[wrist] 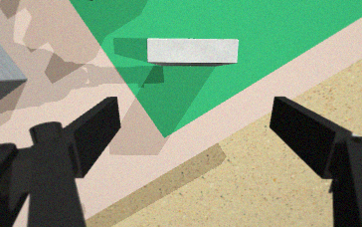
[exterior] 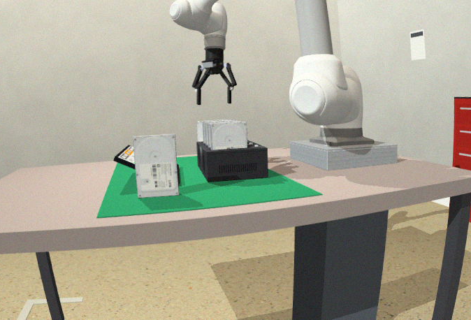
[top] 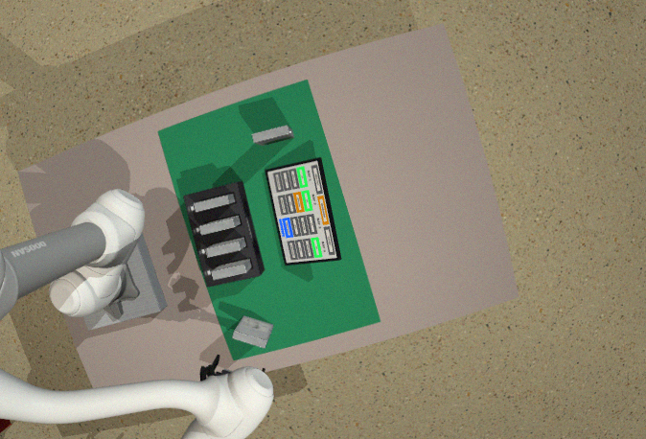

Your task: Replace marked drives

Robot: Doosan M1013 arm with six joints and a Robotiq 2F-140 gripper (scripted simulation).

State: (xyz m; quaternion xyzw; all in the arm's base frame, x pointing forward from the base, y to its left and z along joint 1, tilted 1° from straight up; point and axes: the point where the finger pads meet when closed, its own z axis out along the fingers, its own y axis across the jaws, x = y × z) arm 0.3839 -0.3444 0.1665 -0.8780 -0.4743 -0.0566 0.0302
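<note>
From the top view, the green mat lies at an angle on the pinkish table. The black dock stands on the mat's robot-side half with four drives upright in its bays. Just beside it, farther from the robot base, lies the screen, showing rows of grey cells with green, orange and blue marks. One spare drive stands on edge near the mat's far end; the other spare drive stands near the mat's corner at the table's edge. The gripper is mostly hidden under the white arm, only dark bits of it showing past the table's edge.

In the exterior view the gripper hangs high above the table, pointing straight down, its fingers spread wide with nothing between them and nothing touching them. There is plenty of open air between the fingertips and the tops of the docked drives. The near spare drive stands upright on the mat, label side to the camera, apart from the dock.

In the wrist view both fingers frame the picture far apart, empty. The spare drive shows above and between them, top edge on, near the mat's pointed corner. Beyond that corner runs a strip of bare table, then the table's edge and the floor.
</note>
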